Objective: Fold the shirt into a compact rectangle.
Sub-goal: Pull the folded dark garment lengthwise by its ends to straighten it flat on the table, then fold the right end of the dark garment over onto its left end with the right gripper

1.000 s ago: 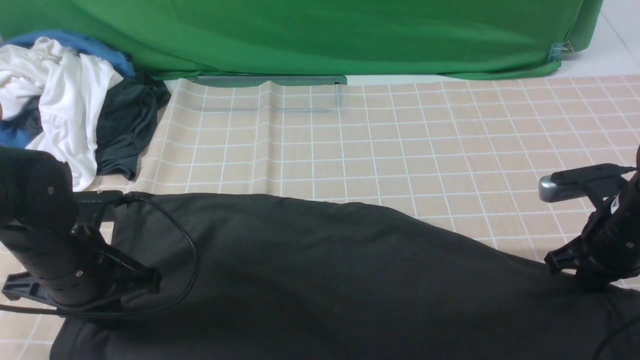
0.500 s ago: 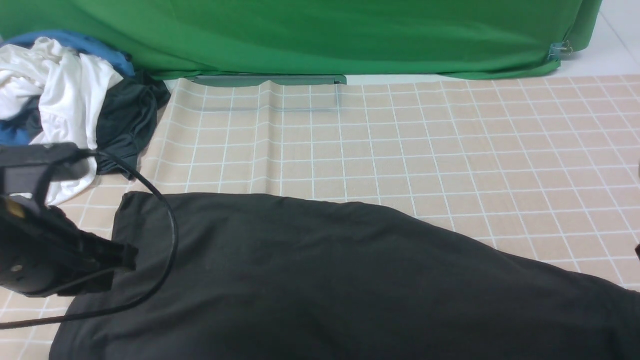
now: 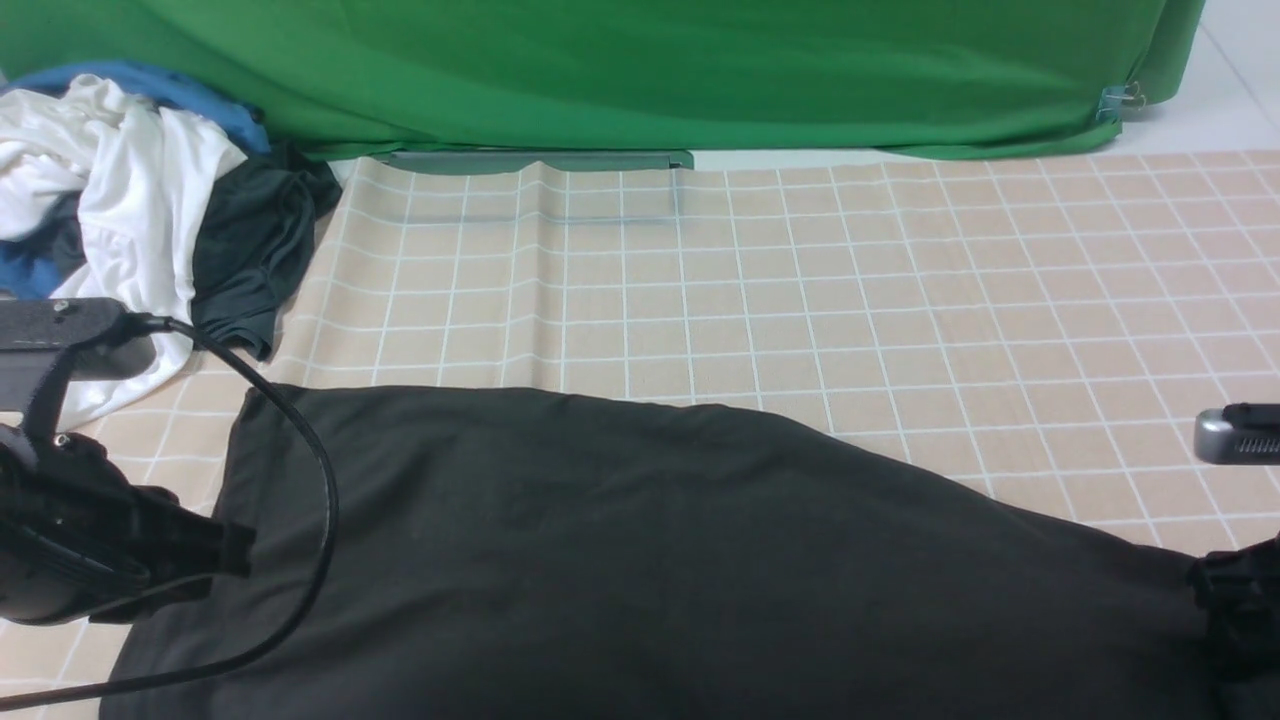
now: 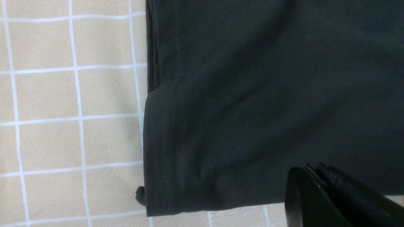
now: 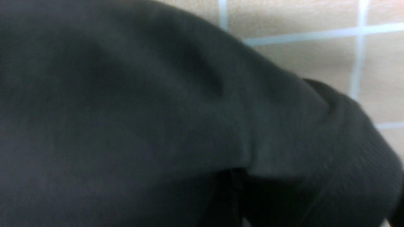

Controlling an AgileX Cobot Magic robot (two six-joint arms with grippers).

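Note:
The black shirt [image 3: 640,560] lies spread across the near part of the checked table, its far edge sloping down to the right. Its stitched hem and a folded corner [image 4: 164,142] show in the left wrist view. My left gripper [image 3: 238,548] sits at the shirt's left edge, fingers [image 4: 303,189] pressed together with nothing between them. My right gripper [image 3: 1218,592] is at the shirt's right end, cut off by the frame's edge. In the right wrist view blurred black cloth [image 5: 142,110] fills the picture and hides the jaws.
A pile of clothes sits at the back left: a white garment [image 3: 130,200], a dark grey-teal one [image 3: 255,260] and a blue one [image 3: 150,85]. A green backdrop [image 3: 640,70] closes the far side. The left arm's cable [image 3: 322,520] loops over the shirt.
My left arm has risen, still over the shirt's left edge. My right arm left the view half a second ago and now shows lower at the right edge.

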